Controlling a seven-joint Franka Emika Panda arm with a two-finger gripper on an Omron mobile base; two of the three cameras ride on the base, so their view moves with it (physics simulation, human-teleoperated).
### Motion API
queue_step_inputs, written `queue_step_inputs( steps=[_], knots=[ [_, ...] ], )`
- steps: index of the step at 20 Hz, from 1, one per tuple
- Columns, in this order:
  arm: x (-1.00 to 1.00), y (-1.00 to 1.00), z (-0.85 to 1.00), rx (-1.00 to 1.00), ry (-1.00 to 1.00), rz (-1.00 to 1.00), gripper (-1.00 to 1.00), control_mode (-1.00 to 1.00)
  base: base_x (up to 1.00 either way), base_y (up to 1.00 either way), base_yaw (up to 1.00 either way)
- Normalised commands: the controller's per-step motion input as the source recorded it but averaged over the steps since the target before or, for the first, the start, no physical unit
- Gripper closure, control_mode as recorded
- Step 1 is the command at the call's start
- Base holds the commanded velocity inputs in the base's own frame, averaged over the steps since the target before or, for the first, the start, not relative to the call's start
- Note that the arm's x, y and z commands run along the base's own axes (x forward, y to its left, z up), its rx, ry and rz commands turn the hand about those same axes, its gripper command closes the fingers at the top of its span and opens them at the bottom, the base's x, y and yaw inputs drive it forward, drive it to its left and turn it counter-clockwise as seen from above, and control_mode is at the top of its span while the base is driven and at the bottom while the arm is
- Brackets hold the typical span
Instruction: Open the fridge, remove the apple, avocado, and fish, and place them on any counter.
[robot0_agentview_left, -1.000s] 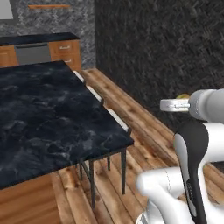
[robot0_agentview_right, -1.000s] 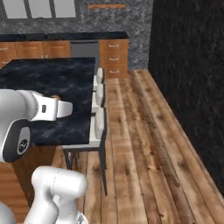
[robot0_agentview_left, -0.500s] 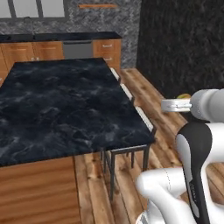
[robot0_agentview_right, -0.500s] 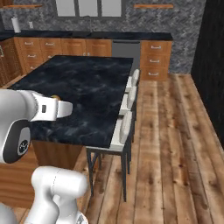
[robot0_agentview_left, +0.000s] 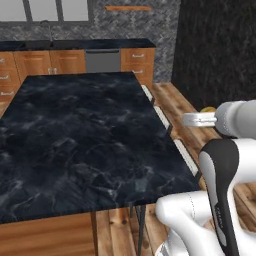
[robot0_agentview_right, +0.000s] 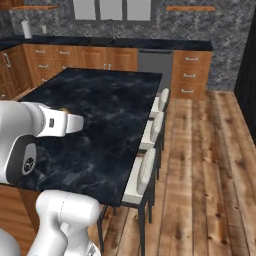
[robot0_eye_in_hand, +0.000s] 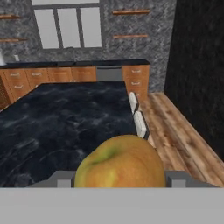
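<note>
**Apple pinched in the claw, bench just ahead**

Held: the apple (robot0_eye_in_hand: 121, 161), yellow with a green-orange blush, seated between the two tips of the claw (robot0_eye_in_hand: 120, 178) and swelling well above them in the hand view. Claw closed on the fruit at a wide span, one tip on each flank. A sliver of yellow at the end of the forearm in the left base view, near the far right.

Carried by the near edge of the bench (robot0_agentview_left: 75, 135), the black marbled island top, left of the row of white stools (robot0_agentview_right: 150, 132). Not yet above the stone.

Handling, as judged: round, firm, smooth-skinned, light for this arm. Stiff enough to take a steady squeeze without bruising much, yet curved enough to squirt out if pinched off-centre. Best taken across the widest girth, tips opposite one another, as appears to be the case here. Once released, likely to roll on hard polished stone; wise to lower until touching before spreading the tips, and well in from the edge.
</note>
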Motion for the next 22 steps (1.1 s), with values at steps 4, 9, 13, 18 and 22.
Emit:
queue_step_inputs(
  steps=[4, 9, 13, 18, 22],
  knots=[
    [0.00, 0.00, 0.00, 0.00, 0.00, 0.00, 1.00, 1.00, 0.00, 0.00, 0.00],
    [0.00, 0.00, 0.00, 0.00, 0.00, 0.00, 1.00, 1.00, 0.00, 0.00, 0.00],
    [0.00, 0.00, 0.00, 0.00, 0.00, 0.00, 1.00, 1.00, 0.03, 0.01, 0.02],
    [0.00, 0.00, 0.00, 0.00, 0.00, 0.00, 1.00, 1.00, 0.10, 0.11, 0.03],
    [0.00, 0.00, 0.00, 0.00, 0.00, 0.00, 1.00, 1.00, 0.00, 0.28, 0.00]
  ],
)
